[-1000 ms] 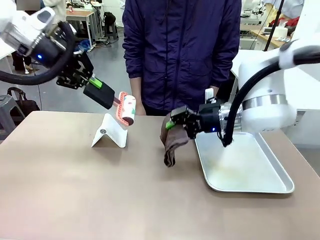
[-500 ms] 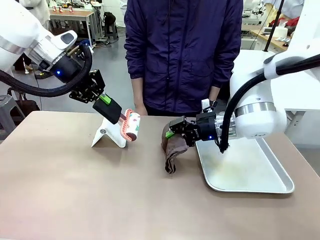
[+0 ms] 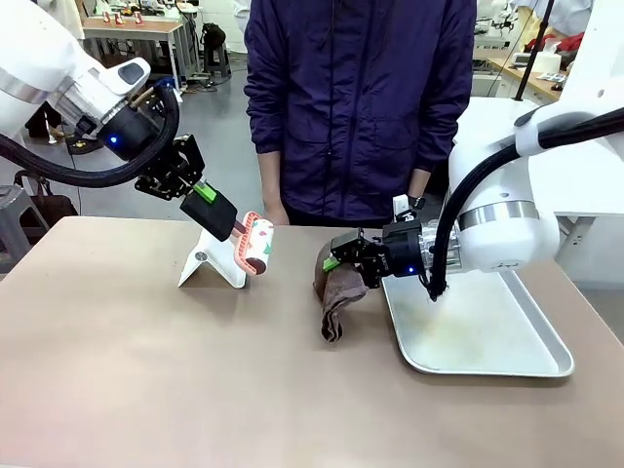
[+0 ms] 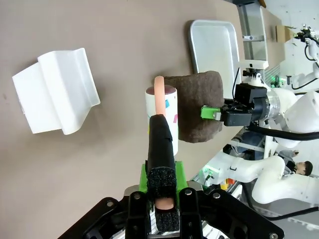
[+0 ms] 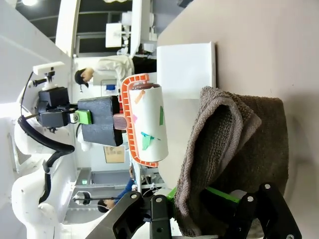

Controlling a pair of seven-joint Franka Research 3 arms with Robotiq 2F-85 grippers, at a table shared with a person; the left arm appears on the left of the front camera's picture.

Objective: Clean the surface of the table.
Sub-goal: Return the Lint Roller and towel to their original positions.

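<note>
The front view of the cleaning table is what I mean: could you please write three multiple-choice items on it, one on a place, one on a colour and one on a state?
1. Where does the silver tray lie?
A. on the table's right side
B. on its left side
C. on the floor

2. What colour is the cloth?
A. white
B. brown
C. blue

3. What is the left gripper doing?
A. hanging open
B. shut on the cloth
C. shut on the lint roller's handle

Answers:
1 A, the tray sits beside the right arm, right of the cloth.
2 B, the cloth held by the right gripper is dark brown.
3 C, the left wrist view shows the pink handle clamped between the black pads.
</note>
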